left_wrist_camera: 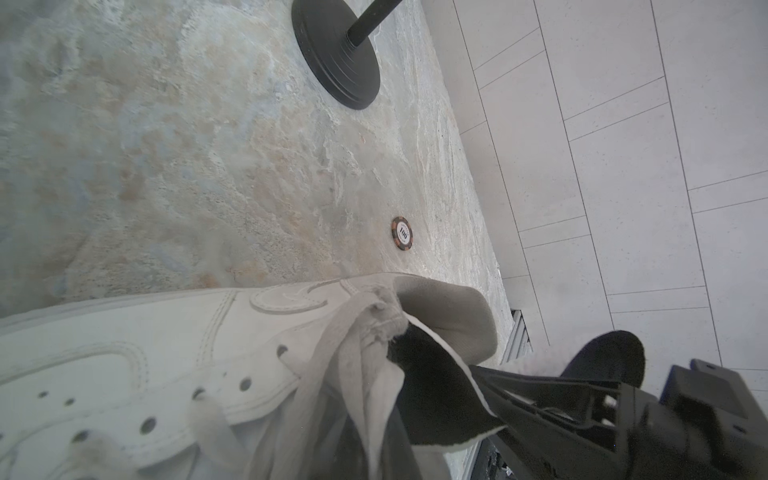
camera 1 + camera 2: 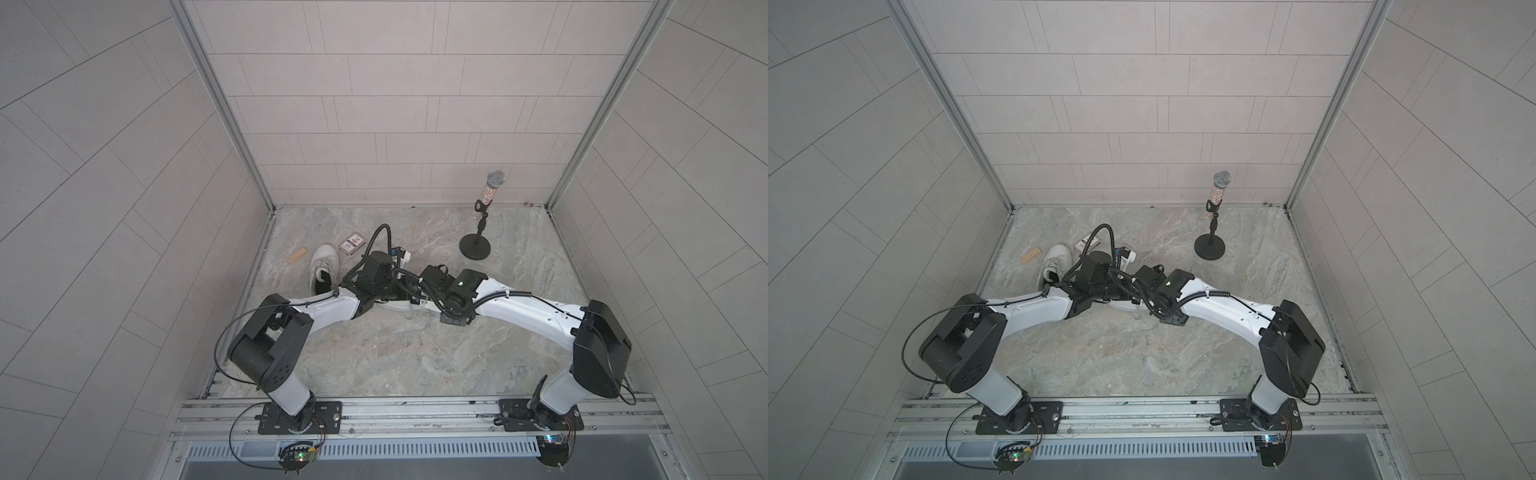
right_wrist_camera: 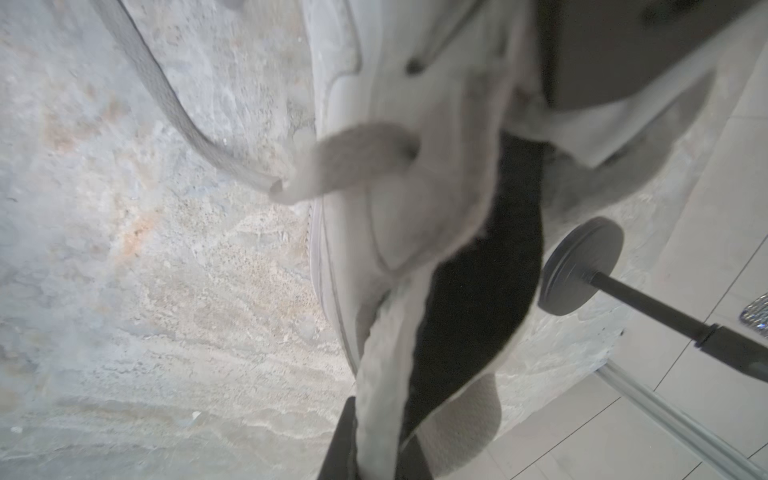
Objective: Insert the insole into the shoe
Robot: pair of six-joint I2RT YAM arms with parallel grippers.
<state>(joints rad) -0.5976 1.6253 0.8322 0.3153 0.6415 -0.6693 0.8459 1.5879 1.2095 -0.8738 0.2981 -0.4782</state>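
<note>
While my left gripper is clamping the shoe's tongue and laces at the shoe mouth, the insole is bending, and I judge it could be folding rather than sliding in (a lace is trailing loose too). My right gripper is pinching the black insole; if that grip is slipping, the shoe could be skidding toward the stand.

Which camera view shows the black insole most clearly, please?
The left wrist view: the insole shows its black face and pale edge, pinched by the right fingers at the opening of the white sneaker. The right wrist view also shows it large, with its black face at the shoe opening. In both top views the arms hide it.
</note>
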